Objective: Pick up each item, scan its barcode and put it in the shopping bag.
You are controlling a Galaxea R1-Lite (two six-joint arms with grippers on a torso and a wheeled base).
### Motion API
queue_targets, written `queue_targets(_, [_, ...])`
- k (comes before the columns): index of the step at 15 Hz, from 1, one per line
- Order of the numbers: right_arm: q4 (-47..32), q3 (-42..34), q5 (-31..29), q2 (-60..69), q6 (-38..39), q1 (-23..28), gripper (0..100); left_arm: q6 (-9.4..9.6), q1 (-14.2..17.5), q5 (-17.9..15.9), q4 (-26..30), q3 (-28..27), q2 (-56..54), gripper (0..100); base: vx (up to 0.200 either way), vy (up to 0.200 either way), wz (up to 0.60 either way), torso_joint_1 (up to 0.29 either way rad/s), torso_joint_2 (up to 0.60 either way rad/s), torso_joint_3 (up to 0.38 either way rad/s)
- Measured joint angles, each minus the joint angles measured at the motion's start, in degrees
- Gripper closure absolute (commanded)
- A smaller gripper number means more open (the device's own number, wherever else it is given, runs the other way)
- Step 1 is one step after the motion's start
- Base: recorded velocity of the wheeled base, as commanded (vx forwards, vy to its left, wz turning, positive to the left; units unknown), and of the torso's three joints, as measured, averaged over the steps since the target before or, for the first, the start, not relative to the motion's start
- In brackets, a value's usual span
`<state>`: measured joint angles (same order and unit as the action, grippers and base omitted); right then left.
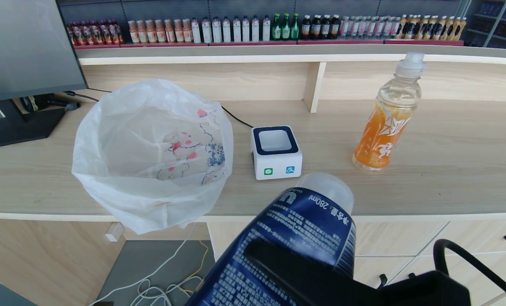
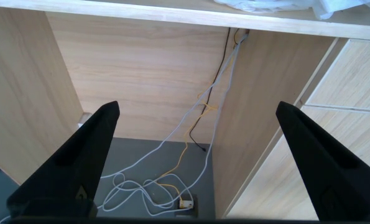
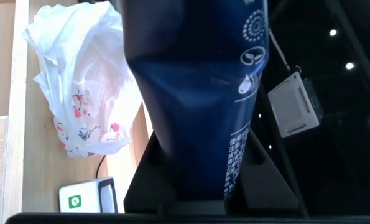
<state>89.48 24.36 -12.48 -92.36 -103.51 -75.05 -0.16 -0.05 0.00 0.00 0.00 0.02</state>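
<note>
head view: a dark blue glossy plastic tube with fine white print and a frosted round cap [image 1: 303,225] is clamped in the right gripper [image 1: 297,265]. the matt black fingers are closed across its body. the tube is held off the light wood-grain counter [image 1: 448,170], at the counter's front edge, with its cap end pointing away from the robot. on the counter, left to right:
- a thin, crinkled, translucent white plastic shopping bag with red and blue print [image 1: 151,148], standing with its mouth wide open
- a white square scanner box with a dark blue frame around its top window [image 1: 276,152], just beside the bag
- a clear plastic bottle of orange drink with a white cap [image 1: 386,114], upright and well apart from the scanner

a flat black monitor [image 1: 23,46] stands at the far left. rows of bottles on a shelf [image 1: 257,27] line the back.

left wrist view: the left gripper [image 2: 197,112] is about level with the counter top, just off its front edge. its two black wedge-shaped fingers are spread wide with nothing between them. loose white and yellow cables [image 2: 166,180] lie on the grey floor.

right wrist view: the tube's smooth blue body sits between the black fingers. the crumpled bag and the scanner lie beyond it on the counter.
</note>
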Motion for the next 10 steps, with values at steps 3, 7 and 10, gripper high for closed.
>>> queue_targets(3, [0.49,-0.77,-0.62,-0.50,2.90,0.05,100,0.00,-0.05,0.00,0.02,0.00,0.00,0,0.000,0.000,0.00,0.000,0.00,0.000])
queue_targets(7, [0.46,-0.90,-1.63,-0.69,4.53,0.18,100,0.00,-0.05,0.00,0.00,0.00,0.00,0,0.000,0.000,0.00,0.000,0.00,0.000])
queue_targets(10, [0.46,-1.04,-3.19,-0.72,12.01,0.29,100,0.00,-0.05,0.00,0.00,0.00,0.00,0,0.000,0.000,0.00,0.000,0.00,0.000])
